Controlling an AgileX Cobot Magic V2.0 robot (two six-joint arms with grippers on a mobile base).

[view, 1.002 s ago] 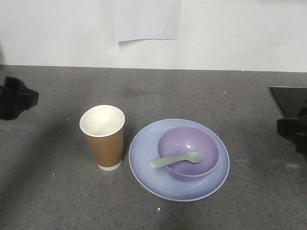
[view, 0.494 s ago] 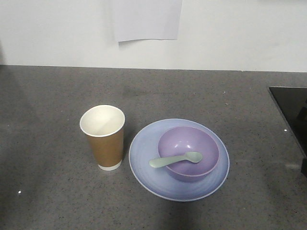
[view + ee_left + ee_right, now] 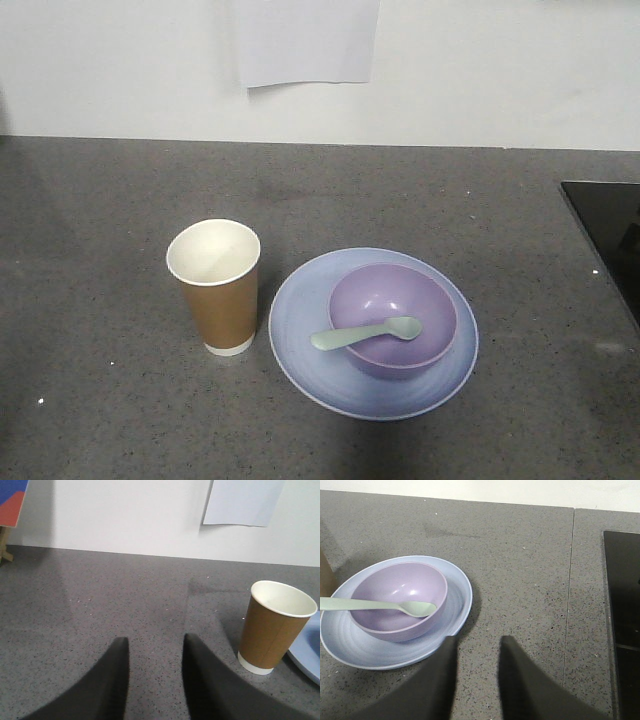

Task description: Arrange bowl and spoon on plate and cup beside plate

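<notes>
Bowl (image 3: pixel 393 318), lavender, smooth and deep, sits on the pale blue-lilac plate (image 3: pixel 300 335), toward its right side. One mint-green spoon (image 3: pixel 366 333) lies across the bowl's front rim, scoop inside, handle sticking out to the left over the plate. One brown paper cup (image 3: pixel 215 287) with a white inside and white base band stands upright just left of the plate, on the grey speckled surface (image 3: pixel 110 230). No writing shows on any of them. A blank white sheet (image 3: pixel 305 40) hangs on the wall. The left tool (image 3: pixel 152 672) and right tool (image 3: pixel 477 672) each hover with fingers apart, holding nothing.
</notes>
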